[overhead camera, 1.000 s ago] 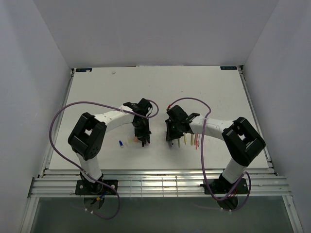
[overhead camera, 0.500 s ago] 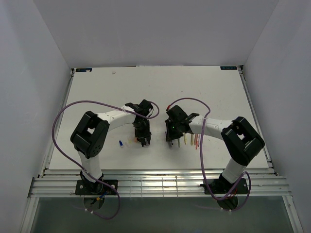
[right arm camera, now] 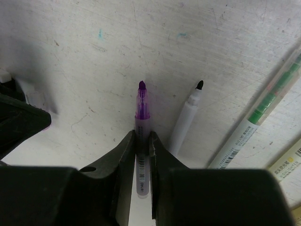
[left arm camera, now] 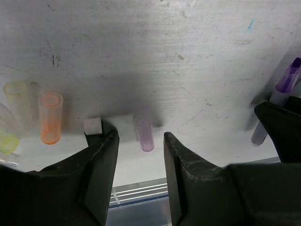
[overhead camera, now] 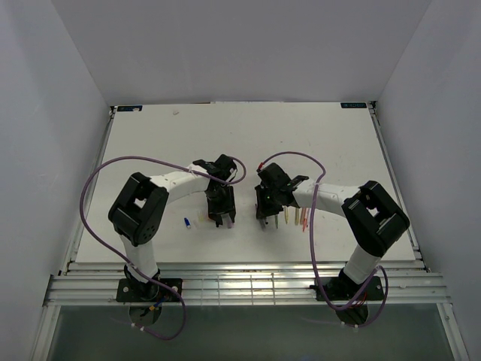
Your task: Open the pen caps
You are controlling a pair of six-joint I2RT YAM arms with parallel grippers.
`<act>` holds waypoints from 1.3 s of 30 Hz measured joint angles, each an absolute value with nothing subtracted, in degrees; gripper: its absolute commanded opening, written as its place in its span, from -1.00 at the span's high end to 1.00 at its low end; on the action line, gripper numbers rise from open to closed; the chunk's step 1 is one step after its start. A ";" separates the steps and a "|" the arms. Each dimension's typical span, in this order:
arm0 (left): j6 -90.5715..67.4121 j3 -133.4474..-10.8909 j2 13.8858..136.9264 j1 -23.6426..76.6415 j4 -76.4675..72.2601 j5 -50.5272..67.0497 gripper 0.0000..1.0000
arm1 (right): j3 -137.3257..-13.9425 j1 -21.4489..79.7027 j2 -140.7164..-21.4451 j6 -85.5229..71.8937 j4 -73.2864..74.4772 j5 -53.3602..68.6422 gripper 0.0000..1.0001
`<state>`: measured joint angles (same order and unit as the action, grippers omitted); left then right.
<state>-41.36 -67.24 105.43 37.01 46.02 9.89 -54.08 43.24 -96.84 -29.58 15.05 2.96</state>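
My left gripper (left arm camera: 141, 136) (overhead camera: 223, 219) stands open just above the table. A pale purple pen cap (left arm camera: 144, 134) lies on the table below the gap between its tips, touching neither finger. An orange cap (left arm camera: 50, 117) and yellow caps (left arm camera: 16, 95) lie to its left. A blue cap (overhead camera: 186, 222) lies further left. My right gripper (right arm camera: 142, 136) (overhead camera: 264, 216) is shut on an uncapped purple pen (right arm camera: 141, 113), tip pointing away. That purple pen (left arm camera: 286, 85) also shows at the right edge of the left wrist view.
Beside the purple pen lie a white pen with a black tip (right arm camera: 185, 120), a green-marked pen (right arm camera: 259, 117) and a yellow one (right arm camera: 288, 165). The table's near edge with metal rails (overhead camera: 240, 282) runs just behind both grippers.
My left gripper has opened and let go of the purple cap, which now lies on the table. The right gripper still holds the purple pen in about the same place.
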 measured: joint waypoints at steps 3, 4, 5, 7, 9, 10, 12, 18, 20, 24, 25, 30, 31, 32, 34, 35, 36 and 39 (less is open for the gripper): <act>-41.54 -67.24 104.92 37.08 46.02 9.87 -0.08 | -53.93 43.22 -96.84 -29.56 14.83 3.05 0.55; -41.60 -67.24 104.57 37.12 46.04 9.87 -0.08 | -53.91 43.22 -96.84 -29.56 14.79 3.09 0.51; -41.69 -67.24 104.16 37.17 46.06 9.87 -0.09 | -53.87 43.22 -96.82 -29.58 14.72 3.14 0.45; -41.95 -67.31 103.20 37.26 46.06 9.93 -0.14 | -53.87 43.24 -96.82 -29.58 14.61 3.31 0.42; -42.22 -67.68 102.32 37.28 46.11 10.28 -0.17 | -53.76 43.24 -96.75 -29.61 14.39 3.44 0.35; -42.30 -68.07 102.06 37.28 46.13 10.52 -0.18 | -53.65 43.24 -96.68 -29.63 14.20 3.53 0.34; -42.57 -68.95 101.62 37.32 46.00 11.05 -0.18 | -53.39 43.24 -96.47 -29.63 13.78 3.66 0.29; -43.31 -70.30 99.59 37.54 46.00 12.19 -0.20 | -53.34 43.29 -96.18 -29.39 13.56 3.38 0.19; -43.51 -71.11 98.91 37.60 46.13 12.47 -0.22 | -53.10 43.29 -95.88 -29.08 13.65 2.96 0.11; -43.59 -72.86 98.08 37.63 46.19 12.51 -0.22 | -53.04 43.24 -95.11 -27.94 15.22 2.15 0.05; -43.59 -73.17 97.93 37.63 46.26 12.49 -0.22 | -53.04 43.24 -94.91 -27.62 15.64 1.89 0.03; -43.57 -73.65 97.69 37.63 47.07 12.19 -0.24 | -53.15 43.24 -93.36 -26.39 19.14 0.01 -0.14; -43.55 -73.67 97.62 37.63 47.37 11.90 -0.25 | -53.19 43.24 -92.77 -26.35 19.90 -0.23 -0.17; -43.53 -73.67 97.54 37.63 47.75 11.60 -0.25 | -53.28 43.24 -92.03 -26.30 20.69 -0.43 -0.21; -43.53 -73.69 97.17 37.63 48.27 10.92 -0.26 | -53.80 43.24 -90.08 -26.33 22.55 -0.99 -0.38; -43.53 -73.69 96.86 37.63 48.47 10.63 -0.27 | -54.06 43.24 -88.88 -26.30 23.24 -1.23 -0.41; -43.53 -73.69 96.51 37.63 48.58 10.39 -0.28 | -54.26 43.24 -87.77 -26.28 23.92 -1.45 -0.46; -43.48 -73.71 95.33 37.63 48.86 9.78 -0.33 | -54.87 43.24 -83.24 -26.20 26.13 -2.33 -0.80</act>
<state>-43.48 -73.71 95.33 37.63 48.86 9.78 -54.87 43.24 -83.24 -26.20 26.13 -2.33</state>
